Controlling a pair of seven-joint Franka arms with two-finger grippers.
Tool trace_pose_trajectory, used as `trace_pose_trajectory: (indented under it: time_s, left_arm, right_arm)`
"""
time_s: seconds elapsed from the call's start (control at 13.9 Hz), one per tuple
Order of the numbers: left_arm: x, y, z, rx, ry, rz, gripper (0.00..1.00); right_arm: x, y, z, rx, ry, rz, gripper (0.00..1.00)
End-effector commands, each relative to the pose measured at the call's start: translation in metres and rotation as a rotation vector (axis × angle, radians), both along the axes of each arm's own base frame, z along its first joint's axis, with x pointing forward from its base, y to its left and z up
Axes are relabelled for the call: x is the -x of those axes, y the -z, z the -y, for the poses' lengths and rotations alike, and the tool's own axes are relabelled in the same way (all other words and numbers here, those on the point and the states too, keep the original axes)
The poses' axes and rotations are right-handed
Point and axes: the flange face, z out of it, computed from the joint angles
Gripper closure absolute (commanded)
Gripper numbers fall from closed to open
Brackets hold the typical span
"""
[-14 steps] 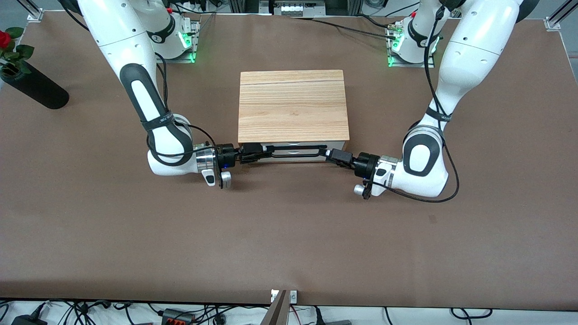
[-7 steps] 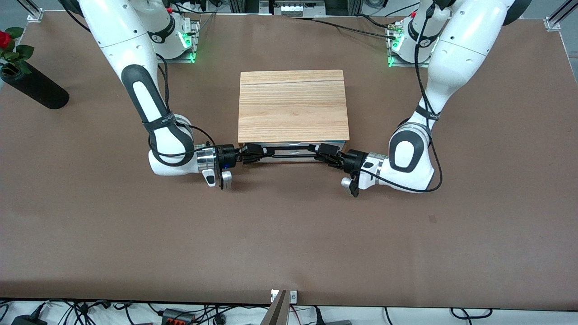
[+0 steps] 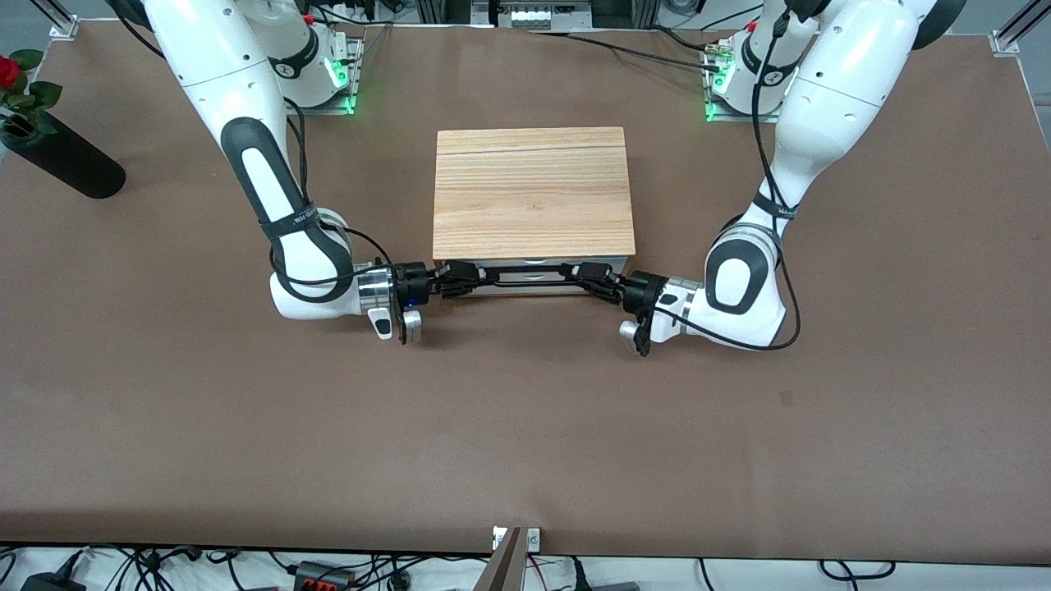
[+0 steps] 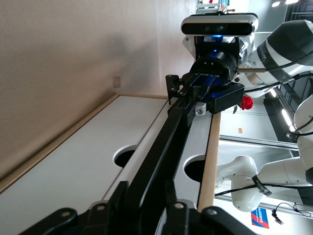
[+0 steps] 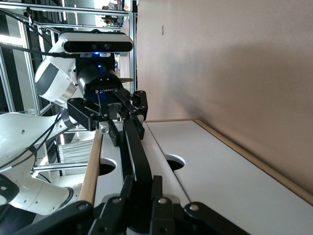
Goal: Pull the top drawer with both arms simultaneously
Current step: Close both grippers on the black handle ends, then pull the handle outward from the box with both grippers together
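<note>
The top drawer's white front (image 3: 534,278) shows just under the cabinet's wood top, facing the front camera. Its thin black handle (image 3: 525,268) runs across it. My right gripper (image 3: 461,277) is shut on the handle's end toward the right arm's side; in the right wrist view (image 5: 143,183) its fingers pinch the bar (image 5: 139,156). My left gripper (image 3: 585,277) is at the handle's other end. In the left wrist view (image 4: 144,188) its fingers sit on both sides of the bar (image 4: 166,142), closing on it. Each wrist view shows the other gripper farther along the bar.
The cabinet's striped wood top slab (image 3: 534,193) stands mid-table between the two arms. A black vase with a red rose (image 3: 57,156) lies at the right arm's end of the table. Brown table surface stretches from the drawer front toward the front camera.
The left arm has swung in toward the cabinet, and its gripper has moved along the handle toward the middle and is closing around it. The right arm has stayed put.
</note>
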Motion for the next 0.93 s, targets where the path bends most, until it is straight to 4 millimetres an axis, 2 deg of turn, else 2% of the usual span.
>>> trace_pose_trajectory:
  time_s: [0.0, 0.14, 0.29, 0.57, 0.72, 0.86]
  left_arm:
    - [0.003, 0.009, -0.007, -0.015, -0.020, 0.006, 0.74]
    - [0.010, 0.019, -0.009, 0.018, -0.071, -0.055, 0.77]
    - [0.010, 0.019, -0.010, 0.020, -0.091, -0.087, 0.81]
    - [0.003, 0.014, -0.008, 0.020, -0.155, -0.189, 0.82]
    - [-0.001, 0.028, -0.019, 0.046, -0.210, -0.230, 0.82]
    - [-0.001, 0.042, -0.023, 0.075, -0.251, -0.271, 0.83]
  right_arm:
    - [-0.001, -0.002, -0.005, -0.010, 0.006, 0.007, 0.98]
    - [-0.002, -0.003, -0.005, -0.012, 0.007, 0.010, 0.98]
    - [-0.002, -0.003, -0.005, -0.010, 0.005, 0.010, 0.98]
    - [-0.003, -0.002, -0.005, -0.009, 0.006, 0.011, 0.98]
    - [-0.002, -0.001, -0.005, -0.008, 0.005, 0.010, 0.98]
    - [-0.005, 0.005, -0.006, -0.006, 0.006, 0.006, 0.98]
